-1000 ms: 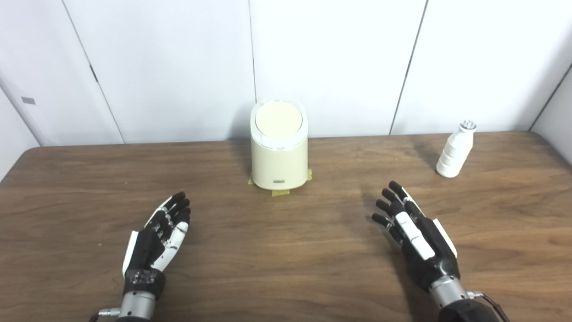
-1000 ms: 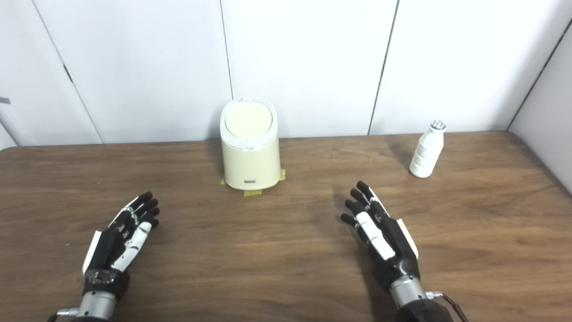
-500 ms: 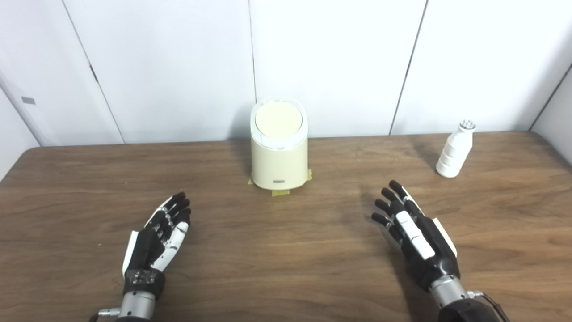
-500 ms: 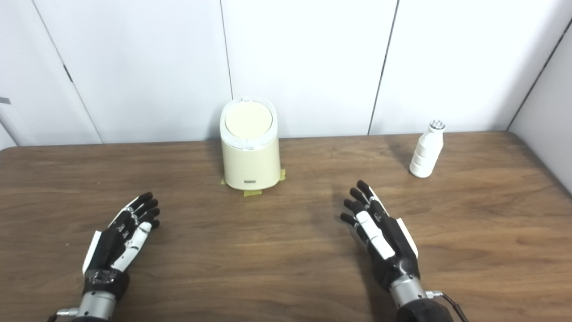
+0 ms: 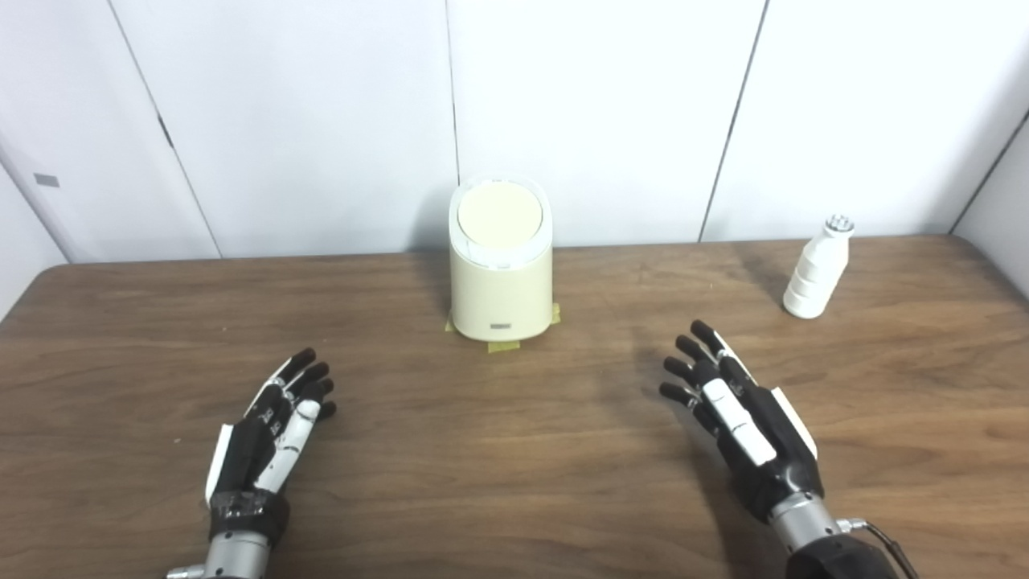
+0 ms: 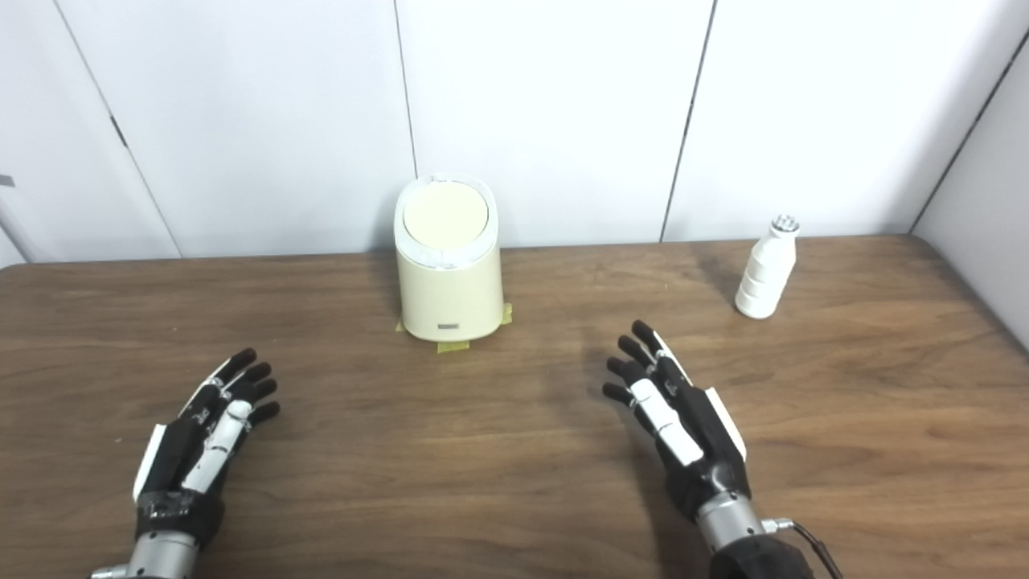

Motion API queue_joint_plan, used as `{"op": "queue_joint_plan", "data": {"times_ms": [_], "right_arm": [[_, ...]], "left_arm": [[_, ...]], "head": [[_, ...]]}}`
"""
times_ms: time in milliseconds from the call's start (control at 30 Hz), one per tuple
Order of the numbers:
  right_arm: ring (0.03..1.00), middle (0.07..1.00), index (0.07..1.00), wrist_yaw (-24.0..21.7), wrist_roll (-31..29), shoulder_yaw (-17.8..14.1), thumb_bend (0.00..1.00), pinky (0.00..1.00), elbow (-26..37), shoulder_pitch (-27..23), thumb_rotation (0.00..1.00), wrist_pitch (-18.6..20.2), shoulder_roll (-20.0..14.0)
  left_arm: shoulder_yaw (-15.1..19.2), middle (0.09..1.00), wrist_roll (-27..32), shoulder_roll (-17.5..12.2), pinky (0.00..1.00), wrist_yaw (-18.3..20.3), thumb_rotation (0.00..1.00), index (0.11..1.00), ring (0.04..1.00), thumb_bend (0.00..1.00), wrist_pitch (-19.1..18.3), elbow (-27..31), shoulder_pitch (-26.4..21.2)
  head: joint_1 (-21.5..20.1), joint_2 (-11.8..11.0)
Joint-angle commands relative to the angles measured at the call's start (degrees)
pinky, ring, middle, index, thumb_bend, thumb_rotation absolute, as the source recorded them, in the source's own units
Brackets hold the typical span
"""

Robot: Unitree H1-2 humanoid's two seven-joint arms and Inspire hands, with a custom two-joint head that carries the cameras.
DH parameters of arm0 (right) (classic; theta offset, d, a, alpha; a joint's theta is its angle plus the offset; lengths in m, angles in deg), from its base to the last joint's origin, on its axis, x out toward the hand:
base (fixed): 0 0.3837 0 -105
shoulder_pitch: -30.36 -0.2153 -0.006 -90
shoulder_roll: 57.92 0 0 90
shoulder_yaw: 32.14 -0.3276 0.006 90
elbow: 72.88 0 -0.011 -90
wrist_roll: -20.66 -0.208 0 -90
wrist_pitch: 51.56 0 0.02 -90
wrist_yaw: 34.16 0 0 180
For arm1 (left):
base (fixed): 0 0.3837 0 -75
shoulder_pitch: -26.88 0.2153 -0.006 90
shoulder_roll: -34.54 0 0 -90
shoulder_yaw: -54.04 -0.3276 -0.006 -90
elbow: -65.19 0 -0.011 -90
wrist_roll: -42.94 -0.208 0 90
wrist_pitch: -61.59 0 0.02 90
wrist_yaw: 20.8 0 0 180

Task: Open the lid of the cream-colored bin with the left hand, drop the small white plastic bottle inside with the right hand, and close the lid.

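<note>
1. I take the cream-colored bin [image 5: 501,273] as my landmark. It stands upright at the far middle of the wooden tabletop [image 5: 514,450], close to the white wall panels [image 5: 595,112] behind it.
2. The bin's round lid [image 5: 499,215] is down and shut, tilted a little toward me, with a paler ring around it.
3. At the foot of the bin I see bits of yellow tape [image 5: 504,346] on the tabletop, at the front and at both sides, and a small dark label low on its front face.
4. The small white plastic bottle [image 5: 816,268] stands upright well to the right of the bin, near the same far edge of the tabletop. Its body is ribbed and its cap is on top. Nothing touches it.
5. My left robot hand [image 5: 273,426] is in front of the bin and off to its left, well apart from it. It is released: fingers stretched out and a little spread, pointing toward the bin, grasping nothing.
6. My right robot hand [image 5: 744,418] is in front of the bin and off to its right, between me and the bottle but clear of both. It too is released, fingers spread and pointing up the tabletop, empty.
7. Neither palm rests on the tabletop; both hang above it.
</note>
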Motion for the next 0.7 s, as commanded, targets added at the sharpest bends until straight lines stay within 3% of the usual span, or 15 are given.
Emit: {"op": "queue_joint_plan", "data": {"times_ms": [0,133,333,500,667], "right_arm": [[0.878,0.928,0.949,-0.08,0.04,-0.02,0.55,0.80,1.56,-1.22,0.59,-1.03,0.21],[0.873,0.920,0.949,0.11,0.20,-0.02,0.54,0.80,1.11,-1.40,0.58,-1.51,0.61],[0.882,0.924,0.949,0.06,-0.58,-0.65,0.55,0.80,1.36,-1.57,0.56,-1.36,0.99],[0.884,0.924,0.957,-0.26,-0.45,-0.72,0.55,0.80,1.17,-1.48,0.57,-1.66,0.94],[0.875,0.921,0.953,-0.27,-0.83,-1.03,0.54,0.79,1.00,-1.52,0.55,-1.58,1.10]], "left_arm": [[0.38,0.812,-1.15,0.97,0.76,-1.49,0.43,0.857,0.803,0.65,-0.24,4.13,-2.16],[0.48,0.828,-1.24,-0.58,0.76,-2.87,0.37,0.856,0.805,0.74,-7.79,7.77,-9.98],[-0.90,0.806,-6.01,-3.14,0.75,-3.57,0.29,0.844,0.769,0.75,-15.09,6.51,-23.18],[-2.56,0.848,-8.73,-3.67,0.75,-3.35,0.30,0.861,0.794,0.77,-18.74,3.11,-29.86],[-4.73,0.831,-11.51,-4.01,0.73,-3.07,0.33,0.860,0.814,0.88,-19.74,-1.86,-34.95]], "head": [[0.00,-0.05],[0.01,-0.57],[0.18,-0.76],[0.25,-0.87],[0.73,-0.94]]}}
